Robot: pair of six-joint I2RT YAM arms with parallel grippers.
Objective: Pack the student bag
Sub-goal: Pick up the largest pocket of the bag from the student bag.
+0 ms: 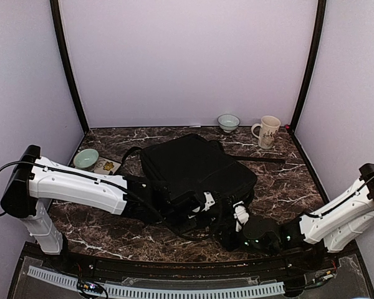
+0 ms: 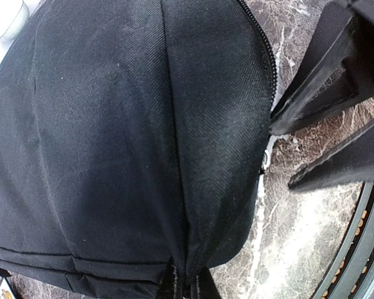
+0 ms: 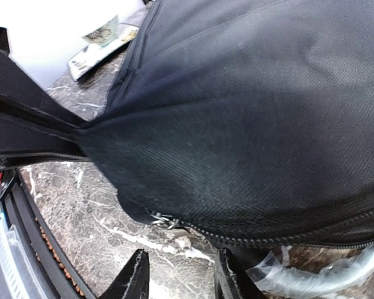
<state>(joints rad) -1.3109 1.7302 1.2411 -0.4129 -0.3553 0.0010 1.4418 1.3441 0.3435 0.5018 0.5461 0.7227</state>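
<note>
Student bag (image 1: 196, 167) lies flat on the brown marble table (image 1: 100, 235), about mid-table and somewhat toward the near edge, between the two arms. It sits skewed to the table edges. Its long axis runs from far-left to near-right, one corner points at the back wall, and the near end lies by the grippers. Which end is the top cannot be told from the overhead view. A black strap (image 1: 267, 160) trails off the far-right side along the tabletop, well clear of the grippers. Left gripper (image 2: 187, 284) is at the bag's near edge with fingers pressed together, pinching the fabric at a seam. In the right wrist view that pinch draws the cloth into a peak on the left of the frame. Right gripper (image 3: 181, 280) is just beside the near-right end of the bag. Its fingers (image 3: 136, 277) are spread with only bare marble in the gap, holding nothing. The metal zipper pull (image 3: 164, 219) hangs at the bag's lower edge just above that gap, apart from both fingertips. The zipper (image 3: 287, 240) runs along the bag's edge from there to the right. In the left wrist view one right fingertip meets the bag's zippered edge and the other stands off it over the table. Also on the table: a pale green bowl (image 1: 86, 158) with a small printed card (image 1: 106, 166) just beside it, both left of the bag. A second bowl (image 1: 228, 122) and a cream mug (image 1: 267, 132) stand near the back wall.
</note>
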